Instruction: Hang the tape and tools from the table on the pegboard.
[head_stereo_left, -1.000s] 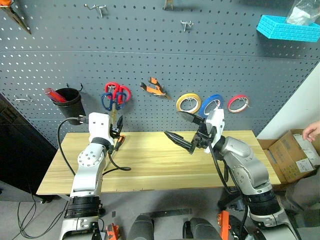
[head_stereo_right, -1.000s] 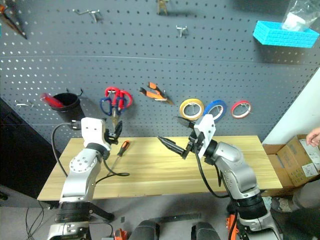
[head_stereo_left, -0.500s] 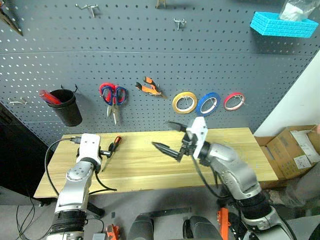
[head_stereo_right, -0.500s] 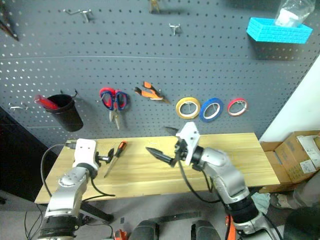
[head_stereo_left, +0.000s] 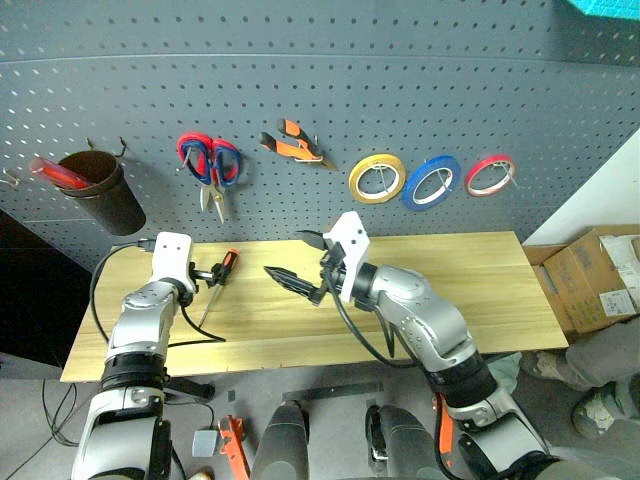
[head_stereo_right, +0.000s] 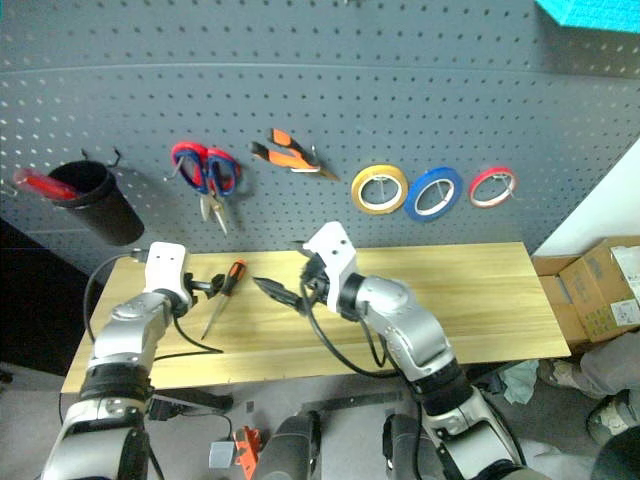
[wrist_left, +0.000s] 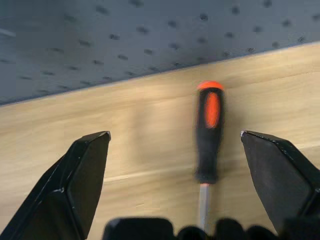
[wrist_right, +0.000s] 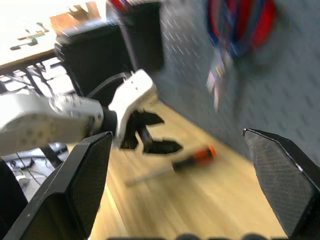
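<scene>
With tape and other tools already on the pegboard (head_stereo_left: 330, 90), the screwdriver (head_stereo_left: 215, 290) lay alone on the bench (head_stereo_left: 480, 290), the left tool (head_stereo_left: 208, 274) released astride its handle, the right tool (head_stereo_left: 297, 262) released nearby; next likely: clench and lift

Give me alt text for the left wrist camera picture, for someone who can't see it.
A screwdriver with an orange-and-black handle lies on the light wooden table, between the two wide-open black fingers of the left gripper. The dark grey pegboard rises behind the table.
</scene>
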